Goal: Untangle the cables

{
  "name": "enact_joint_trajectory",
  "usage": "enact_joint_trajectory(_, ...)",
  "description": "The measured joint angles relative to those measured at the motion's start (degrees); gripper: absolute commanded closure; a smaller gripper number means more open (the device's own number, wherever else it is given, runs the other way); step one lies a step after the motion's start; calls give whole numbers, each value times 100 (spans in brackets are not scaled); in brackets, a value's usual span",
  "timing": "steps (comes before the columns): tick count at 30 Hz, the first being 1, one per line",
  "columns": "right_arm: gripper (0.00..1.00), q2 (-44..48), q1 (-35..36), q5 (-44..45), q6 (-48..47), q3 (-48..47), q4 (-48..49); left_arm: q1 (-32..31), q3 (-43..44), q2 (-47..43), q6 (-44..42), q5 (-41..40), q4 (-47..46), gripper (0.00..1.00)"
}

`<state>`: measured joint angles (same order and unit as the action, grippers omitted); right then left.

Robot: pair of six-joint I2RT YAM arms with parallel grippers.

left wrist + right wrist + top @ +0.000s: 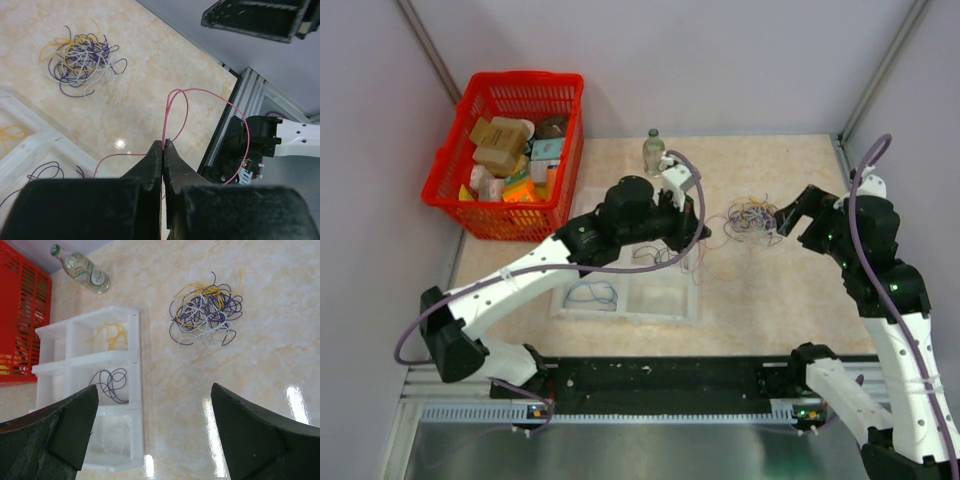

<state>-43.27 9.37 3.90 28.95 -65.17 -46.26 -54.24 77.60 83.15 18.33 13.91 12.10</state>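
Currently, the left gripper (164,144) is seen with its fingers pressed fully together on a pink strand (176,100), which is looped above the tips. The right gripper (154,390) is held with its fingers spread wide, and nothing is gripped. In the top view the cables (752,217) are heaped on the tabletop (790,290) at 9 o'clock of the right gripper. A white tray (135,355) is set at 8 o'clock of the heap. Yellow strands (111,335), purple strands (111,382) and white strands (117,432) are contained in separate compartments.
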Motion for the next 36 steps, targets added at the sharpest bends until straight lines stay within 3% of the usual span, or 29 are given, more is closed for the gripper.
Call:
enact_joint_trajectory(4,8,-227,0,-337,2,37,37,343,-122,-656,87,81,262,100)
enact_joint_trajectory(9,6,-675,0,-817,4,101,199,1215,-120,-955,116,-24,885,100)
enact_joint_trajectory(15,5,-1176,0,-1005,-4,774,1123,2114,267,-551,-31,-107,2057,100)
enact_joint_trajectory(20,6,-2035,2,-1432,127,723,1220,3040,267,-114,-17,289,2140,100)
enact_joint_trajectory(27,5,-2695,2,-1561,37,-820,181,3233,975,1167,63,754,2798,100)
enact_joint_trajectory(31,5,-2647,0,-1563,-48,-1464,-55,3287,1029,1381,61,444,3296,100)
enact_joint_trajectory(36,5,-2699,0,-1510,-262,-1530,-352,3335,1036,1392,-9,-184,3755,100)
